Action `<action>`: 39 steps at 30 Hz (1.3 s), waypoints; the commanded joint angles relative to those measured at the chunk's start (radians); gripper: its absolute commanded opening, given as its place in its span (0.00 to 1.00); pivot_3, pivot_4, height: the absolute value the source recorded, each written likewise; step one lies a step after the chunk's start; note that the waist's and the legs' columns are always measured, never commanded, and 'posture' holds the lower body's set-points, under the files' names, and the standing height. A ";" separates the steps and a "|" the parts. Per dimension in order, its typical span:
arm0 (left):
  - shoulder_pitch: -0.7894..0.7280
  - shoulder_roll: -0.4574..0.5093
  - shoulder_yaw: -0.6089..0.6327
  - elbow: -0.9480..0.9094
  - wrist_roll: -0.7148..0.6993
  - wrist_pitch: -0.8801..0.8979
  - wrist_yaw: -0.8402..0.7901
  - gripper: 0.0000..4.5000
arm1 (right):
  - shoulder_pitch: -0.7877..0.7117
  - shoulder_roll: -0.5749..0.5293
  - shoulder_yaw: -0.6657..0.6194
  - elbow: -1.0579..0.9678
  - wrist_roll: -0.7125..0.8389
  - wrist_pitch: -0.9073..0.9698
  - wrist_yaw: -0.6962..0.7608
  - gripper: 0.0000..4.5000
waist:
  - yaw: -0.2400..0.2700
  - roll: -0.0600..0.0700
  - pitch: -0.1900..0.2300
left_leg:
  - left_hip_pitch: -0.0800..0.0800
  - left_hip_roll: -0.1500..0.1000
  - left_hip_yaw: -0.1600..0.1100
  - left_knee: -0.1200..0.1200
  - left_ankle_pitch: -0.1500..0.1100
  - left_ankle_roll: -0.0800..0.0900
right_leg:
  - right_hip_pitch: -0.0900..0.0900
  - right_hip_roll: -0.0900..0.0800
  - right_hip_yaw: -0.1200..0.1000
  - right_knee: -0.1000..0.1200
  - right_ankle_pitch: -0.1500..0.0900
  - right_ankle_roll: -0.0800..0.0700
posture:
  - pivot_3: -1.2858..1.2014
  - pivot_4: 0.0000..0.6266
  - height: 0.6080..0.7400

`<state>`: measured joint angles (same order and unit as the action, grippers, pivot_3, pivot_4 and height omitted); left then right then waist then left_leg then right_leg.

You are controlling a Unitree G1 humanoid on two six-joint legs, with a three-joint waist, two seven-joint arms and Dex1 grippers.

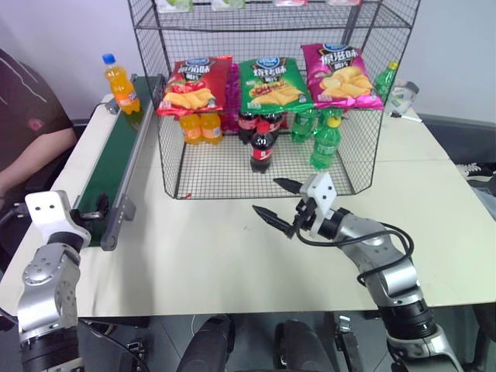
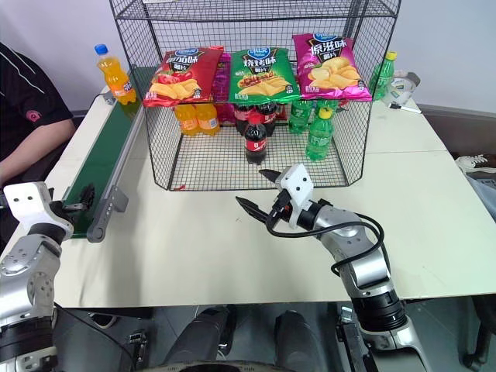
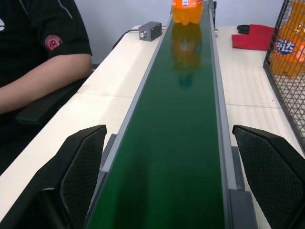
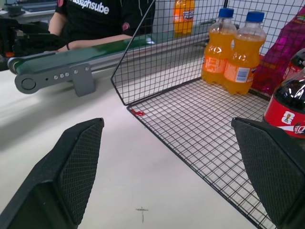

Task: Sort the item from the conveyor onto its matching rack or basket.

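The orange soda bottle (image 1: 121, 84) is standing at the conveyor's (image 1: 116, 159) far end. The left gripper (image 3: 167, 183) is waiting wide at the near end and should close on the bottle's body. The right gripper (image 1: 283, 200) is gaping empty.

Seated person (image 1: 27, 128) beside white table (image 1: 209, 263); grey box (image 3: 150, 31), red cloth (image 3: 257, 36) near belt's far end.

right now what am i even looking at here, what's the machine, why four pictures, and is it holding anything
It is a two-armed humanoid robot at a white table. Two pictures look down from its head; two look out from its wrists, between each tool's black fingers. The left tool waits open at the near end of a green conveyor, with an orange soda bottle at the far end. The right tool hangs open before a black wire rack holding soda bottles and chip bags. Neither tool holds anything. A person's arm rests beside the conveyor.
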<state>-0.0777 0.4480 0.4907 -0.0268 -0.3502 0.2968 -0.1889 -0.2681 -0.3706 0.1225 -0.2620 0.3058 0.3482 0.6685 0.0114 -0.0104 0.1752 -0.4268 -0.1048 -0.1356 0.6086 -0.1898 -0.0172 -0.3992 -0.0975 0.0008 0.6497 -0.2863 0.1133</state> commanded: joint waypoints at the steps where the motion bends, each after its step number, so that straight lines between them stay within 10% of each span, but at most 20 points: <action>1: -0.012 0.010 0.009 0.001 -0.001 -0.007 -0.005 0.99 | -0.019 0.015 0.001 -0.011 -0.007 -0.029 -0.010 1.00 | 0.000 0.000 0.000 | 0.000 0.000 0.000 0.000 0.000 0.000 | 0.000 0.000 0.000 0.000 0.000 0.000 | 0.52 0.24 1.00; 39: -0.021 0.044 -0.022 -0.006 0.022 -0.048 -0.101 0.99 | -0.010 0.014 0.004 -0.018 -0.003 -0.020 0.005 1.00 | -0.001 0.000 0.000 | 0.000 0.000 0.000 0.000 0.000 0.000 | 0.000 0.000 0.000 0.000 0.000 0.001 | 0.52 0.24 1.00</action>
<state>-0.0922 0.4722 0.4245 -0.0163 -0.3096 0.2736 -0.2835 -0.2734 -0.3638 0.1227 -0.2510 0.2963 0.3374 0.6735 0.0101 -0.0104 0.1753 -0.4268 -0.1047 -0.1356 0.6083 -0.1897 -0.0172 -0.3996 -0.0975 0.0008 0.6498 -0.2860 0.1138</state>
